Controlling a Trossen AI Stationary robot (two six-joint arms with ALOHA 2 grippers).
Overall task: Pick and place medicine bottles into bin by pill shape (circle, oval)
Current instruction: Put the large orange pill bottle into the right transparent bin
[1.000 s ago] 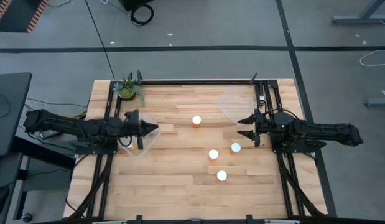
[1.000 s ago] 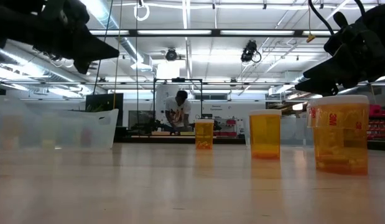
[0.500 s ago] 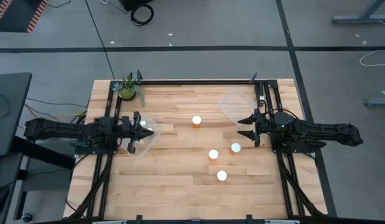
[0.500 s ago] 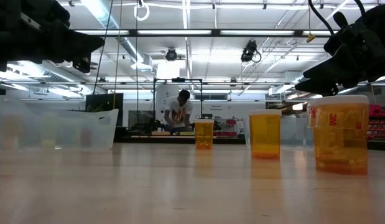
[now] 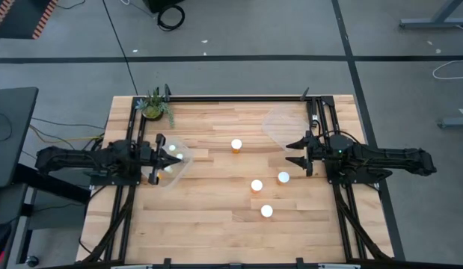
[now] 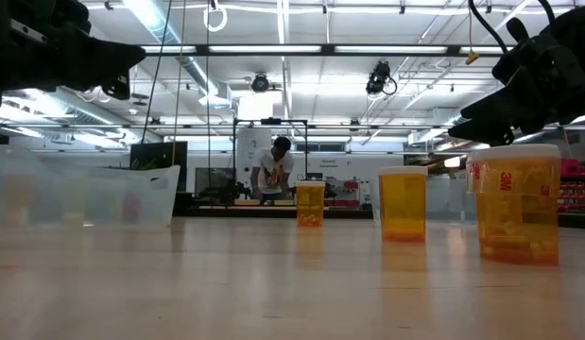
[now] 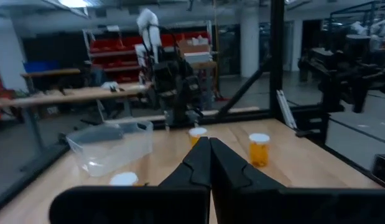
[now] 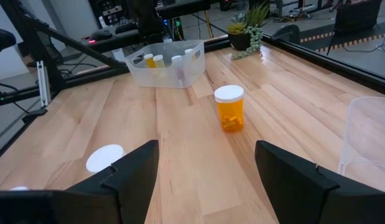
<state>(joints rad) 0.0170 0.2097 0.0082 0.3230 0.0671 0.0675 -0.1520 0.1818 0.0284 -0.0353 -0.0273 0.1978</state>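
Bottles (image 5: 283, 178) look light, rigid, slick — you'd grip the amber body below the cap. Right gripper (image 5: 297, 152) jaws wide; left gripper (image 5: 161, 156) jaws pressed together, empty.

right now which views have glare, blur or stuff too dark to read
Low view: ceiling strip lights glare, both arms are black silhouettes, the nearest bottle looms large. Left wrist view: soft and dim, the closed left end effector fills the foreground. High view: bottle caps blow out white. Right wrist view: evenly lit, the bottle is crisp.
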